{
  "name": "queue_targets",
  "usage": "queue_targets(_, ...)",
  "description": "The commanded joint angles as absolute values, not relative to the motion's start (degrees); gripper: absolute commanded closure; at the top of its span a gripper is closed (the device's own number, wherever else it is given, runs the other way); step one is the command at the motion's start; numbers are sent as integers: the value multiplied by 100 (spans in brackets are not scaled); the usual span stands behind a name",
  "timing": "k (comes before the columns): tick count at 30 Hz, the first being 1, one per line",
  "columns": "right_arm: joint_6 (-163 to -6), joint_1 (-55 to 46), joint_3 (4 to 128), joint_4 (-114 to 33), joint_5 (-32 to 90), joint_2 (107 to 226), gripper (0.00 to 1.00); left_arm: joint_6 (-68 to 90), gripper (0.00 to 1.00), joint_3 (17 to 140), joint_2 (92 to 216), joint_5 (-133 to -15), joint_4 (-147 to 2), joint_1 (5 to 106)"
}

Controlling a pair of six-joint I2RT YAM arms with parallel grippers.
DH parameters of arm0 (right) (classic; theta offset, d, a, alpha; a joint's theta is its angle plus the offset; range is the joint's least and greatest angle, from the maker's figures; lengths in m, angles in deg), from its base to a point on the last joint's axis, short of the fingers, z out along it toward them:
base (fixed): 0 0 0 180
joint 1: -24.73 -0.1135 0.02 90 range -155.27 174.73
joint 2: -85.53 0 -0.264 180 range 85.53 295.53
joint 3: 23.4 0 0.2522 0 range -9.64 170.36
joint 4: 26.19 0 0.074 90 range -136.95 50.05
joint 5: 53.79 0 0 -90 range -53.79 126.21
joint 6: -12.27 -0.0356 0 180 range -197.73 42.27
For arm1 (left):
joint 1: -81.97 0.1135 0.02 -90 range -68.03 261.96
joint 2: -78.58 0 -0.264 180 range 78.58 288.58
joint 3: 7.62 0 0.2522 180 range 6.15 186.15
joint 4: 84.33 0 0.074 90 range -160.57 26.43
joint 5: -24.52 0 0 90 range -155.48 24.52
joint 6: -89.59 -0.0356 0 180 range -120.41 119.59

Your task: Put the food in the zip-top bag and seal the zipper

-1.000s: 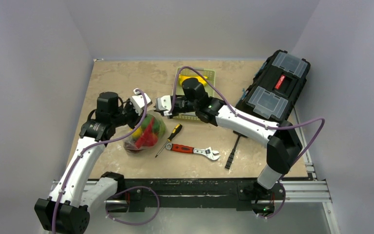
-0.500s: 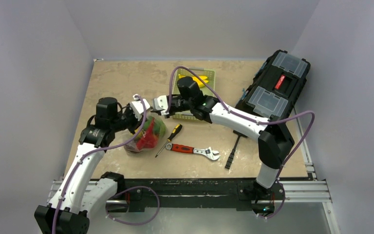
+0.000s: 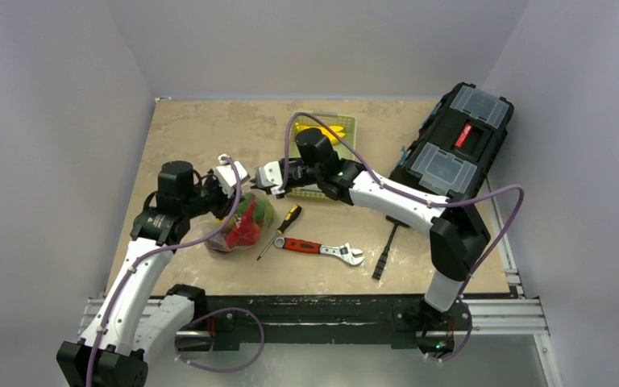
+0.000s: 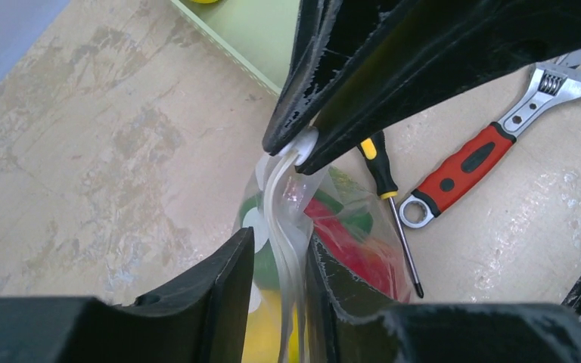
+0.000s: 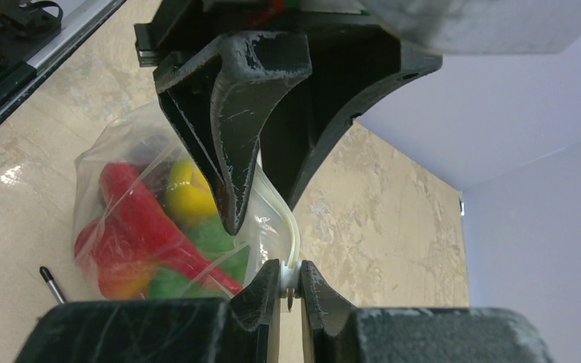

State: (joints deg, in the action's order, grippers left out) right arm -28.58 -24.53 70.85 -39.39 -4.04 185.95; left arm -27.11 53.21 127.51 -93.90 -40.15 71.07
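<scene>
Right gripper (image 5: 288, 281) pinches the zipper (image 4: 275, 198); left gripper (image 4: 281, 261) jaws apart, straddling it. Zip-top bag (image 5: 106, 162) bulges with red, yellow, green food (image 5: 136, 219).

Your zip-top bag (image 5: 113, 151) is thin clear plastic, shiny and creased, its zipper (image 4: 283, 227) a smooth milky strip, and the food (image 5: 132, 223) shows glossy through it. The right claw (image 5: 288, 266) is matt black plastic, scuffed pale along its edges. The worktop (image 4: 83, 151) looks mottled and stone-like, and the wrench (image 4: 492, 151) has a bright metal head.
</scene>
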Motion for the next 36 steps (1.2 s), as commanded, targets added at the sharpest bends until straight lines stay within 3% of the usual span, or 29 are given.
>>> queue_targets(1, -2895, -2511, 7057, -3986, -631, 18182, 100, -2565, 68, 5341, 12633, -9359, -4536, 7116)
queue_targets(7, -2982, -2511, 7048, -3986, -582, 18119, 97, -2464, 69, 5337, 12635, -9475, -4674, 7098)
queue_targets(10, -2996, -2511, 7040, -3988, -419, 18099, 94, -2427, 81, 5335, 12631, -9608, -4758, 7098)
queue_targets(11, -3013, -2515, 7047, -3987, -399, 18098, 91, -2423, 87, 5353, 12644, -9667, -4758, 7098)
queue_targets(13, -3074, -2526, 7053, -4113, -265, 18079, 76, -2427, 99, 5421, 12673, -9725, -4693, 7099)
queue_targets(18, -3192, -2698, 6869, -4024, 513, 17862, 59, -2449, 100, 5457, 12711, -9850, -4632, 7097)
queue_targets(24, -3193, -2906, 6623, -3736, 1408, 17615, 59, -2469, 100, 5435, 12709, -9828, -4625, 7098)
queue_targets(36, -3113, -2943, 6578, -3789, 1574, 17502, 68, -2471, 100, 5431, 12721, -9870, -4614, 7098)
